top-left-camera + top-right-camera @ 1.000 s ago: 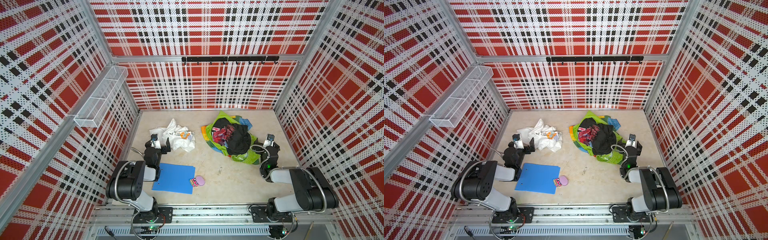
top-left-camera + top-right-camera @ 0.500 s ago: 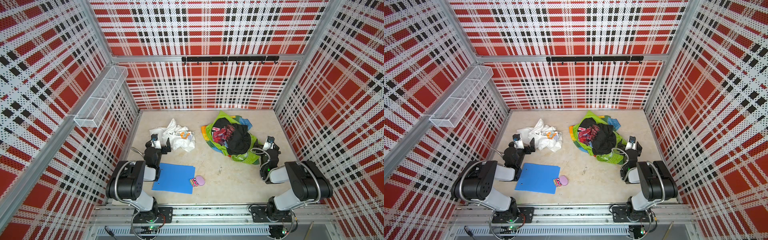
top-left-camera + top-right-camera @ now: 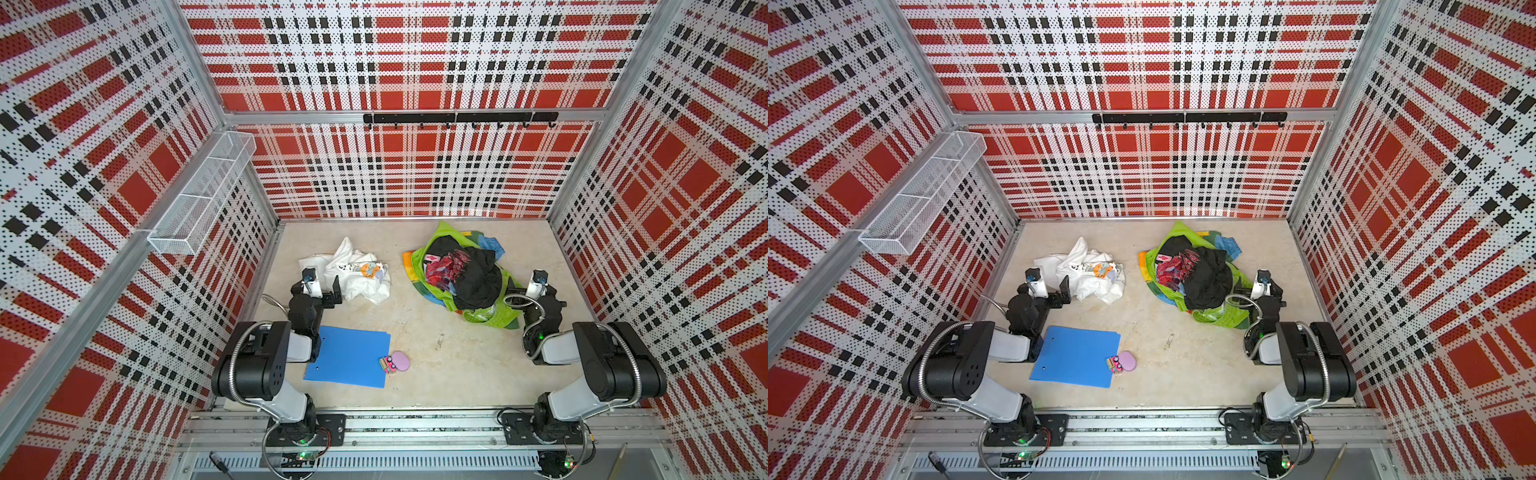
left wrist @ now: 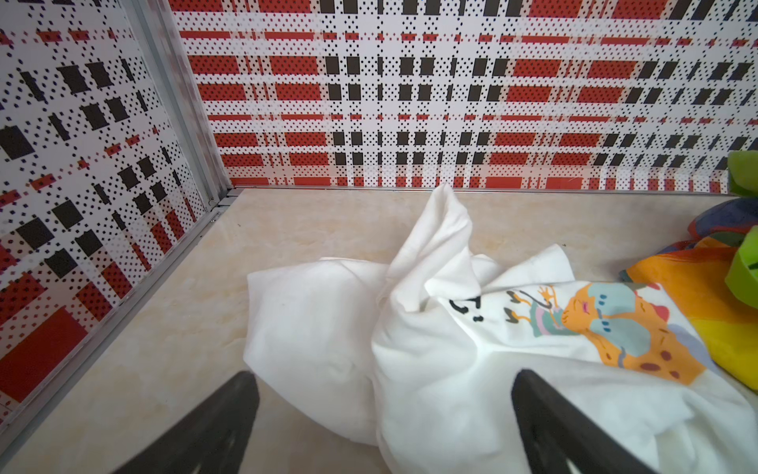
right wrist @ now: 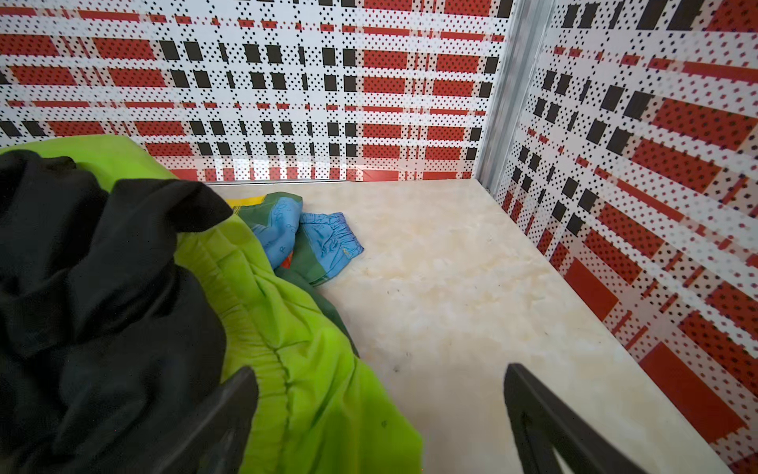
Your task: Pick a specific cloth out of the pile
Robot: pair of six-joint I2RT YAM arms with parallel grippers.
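Cloth (image 3: 357, 276): white T-shirt, crumpled on the table (image 3: 440, 374), left of centre in both top views, apart from the pile (image 3: 461, 274) at centre right. The left wrist view shows its orange-and-grey cartoon print and dark lettering; top views give only an orange speck.
Left gripper (image 4: 383, 377): fingers spread wide, clasping nothing, just beside the shirt's edge.
Right gripper (image 5: 379, 371): spread wide, empty, one finger by the pile's lime-green fabric.
Blue folder (image 3: 349, 357), pink toy (image 3: 395, 362): lower centre, top views only.
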